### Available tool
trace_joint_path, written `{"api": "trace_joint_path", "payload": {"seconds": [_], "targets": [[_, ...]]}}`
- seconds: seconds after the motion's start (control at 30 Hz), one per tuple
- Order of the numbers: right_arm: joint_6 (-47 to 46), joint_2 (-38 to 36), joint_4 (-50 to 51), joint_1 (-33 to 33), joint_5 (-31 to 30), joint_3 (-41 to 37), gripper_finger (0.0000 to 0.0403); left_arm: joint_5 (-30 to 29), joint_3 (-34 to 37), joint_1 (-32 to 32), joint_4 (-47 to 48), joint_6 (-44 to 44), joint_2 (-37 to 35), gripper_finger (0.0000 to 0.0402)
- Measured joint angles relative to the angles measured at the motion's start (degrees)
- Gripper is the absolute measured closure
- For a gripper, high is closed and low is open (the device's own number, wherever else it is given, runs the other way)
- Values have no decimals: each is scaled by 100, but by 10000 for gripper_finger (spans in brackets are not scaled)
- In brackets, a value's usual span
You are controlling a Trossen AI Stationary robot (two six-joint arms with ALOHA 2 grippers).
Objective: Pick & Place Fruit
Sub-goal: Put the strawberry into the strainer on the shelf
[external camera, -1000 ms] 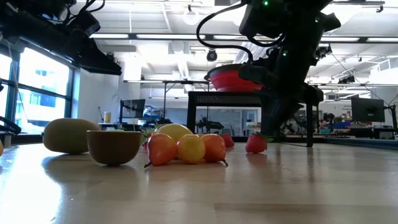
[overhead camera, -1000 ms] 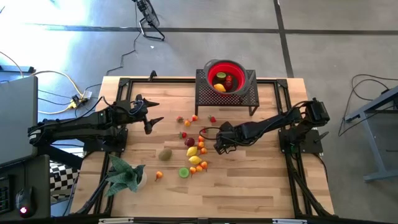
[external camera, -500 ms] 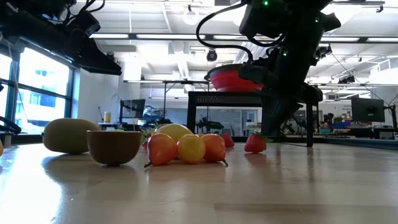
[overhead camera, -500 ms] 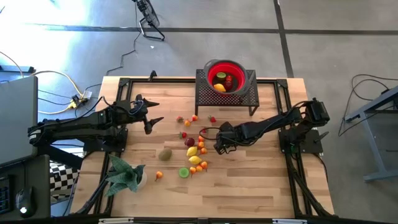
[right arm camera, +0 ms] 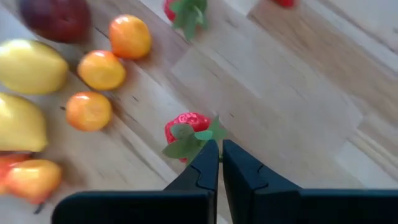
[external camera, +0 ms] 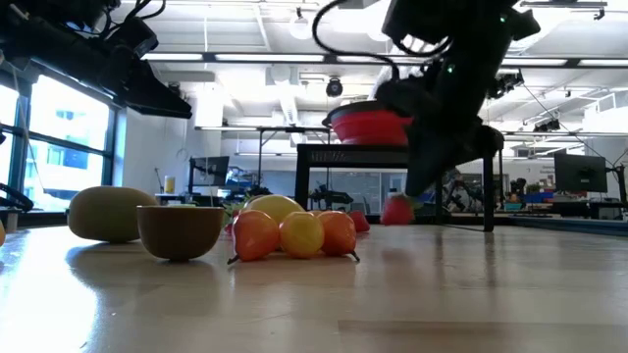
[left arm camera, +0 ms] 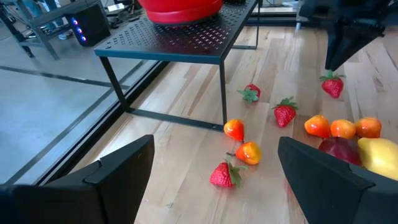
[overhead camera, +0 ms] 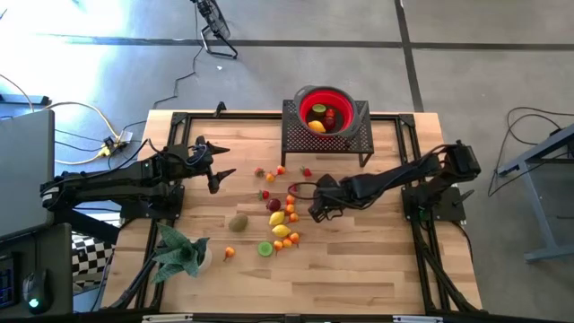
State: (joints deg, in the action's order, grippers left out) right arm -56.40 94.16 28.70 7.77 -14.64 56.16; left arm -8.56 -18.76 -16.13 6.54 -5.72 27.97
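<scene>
The right end effector (right arm camera: 218, 163) is pinched fully closed on the green leafy top of a red strawberry (right arm camera: 186, 132), which hangs just below its fingertips. In the low view that strawberry (external camera: 397, 209) sits clear of the desk (external camera: 471, 294), raised a little above the wood under the dark right arm. From above, the right end effector (overhead camera: 313, 212) lies just at 3 o'clock of the desk's middle, its arm reaching in from the 3 o'clock edge.

Immediately at 9 o'clock of it lies the main cluster of fruit (overhead camera: 281, 220): yellow lemons (overhead camera: 277, 218), several tiny oranges (overhead camera: 291, 208), a dark-red plum (overhead camera: 273, 205) and, toward 6 o'clock, a halved green kiwi (overhead camera: 265, 248). A brown kiwi (overhead camera: 238, 222) sits farther toward 9 o'clock, and one orange (overhead camera: 230, 252) lies apart toward 7 o'clock. Scattered strawberries and oranges lie toward 12 o'clock of the cluster, near a black mesh stand (overhead camera: 305, 136).

On that stand, at 12 o'clock on the desk, rests a red bowl (overhead camera: 325, 109) already holding a few fruits.

The left end effector (overhead camera: 218, 166) hovers with its fingers spread wide and nothing between them, at about 9 o'clock on the desk, well apart from the cluster. A green leafy plant (overhead camera: 179, 252) lies at 7 o'clock near the desk's corner.
</scene>
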Motion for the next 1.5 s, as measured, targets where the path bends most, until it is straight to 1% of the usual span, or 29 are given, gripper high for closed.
{"api": "trace_joint_path", "payload": {"seconds": [0.23, 0.47, 0.63, 0.77, 0.93, 1.13, 1.5], "targets": [[259, -487, -199, 0, -50, 0, 399, 0, 0, -1, -1, 0, 0, 64], [750, -1057, -722, -2, -285, 0, 399, 0, 0, 1, 1, -2, 0, 64], [1180, -1555, -1061, -7, -649, 2, 399, 0, 0, 1, 1, -1, 0, 64], [1543, -1893, -1272, -20, -1112, 3, 399, 0, 0, 1, 1, 0, 0, 64], [2007, -2210, -1529, -189, -1444, 11, 399, 0, 0, 0, 0, 0, 0, 64], [2460, -2273, -1701, -522, -1532, 2, 399, 0, 0, 1, -1, -1, 0, 64], [2670, -2287, -1774, -1139, -1469, 2, 399, 0, 0, 1, 1, -2, 0, 64]]}}
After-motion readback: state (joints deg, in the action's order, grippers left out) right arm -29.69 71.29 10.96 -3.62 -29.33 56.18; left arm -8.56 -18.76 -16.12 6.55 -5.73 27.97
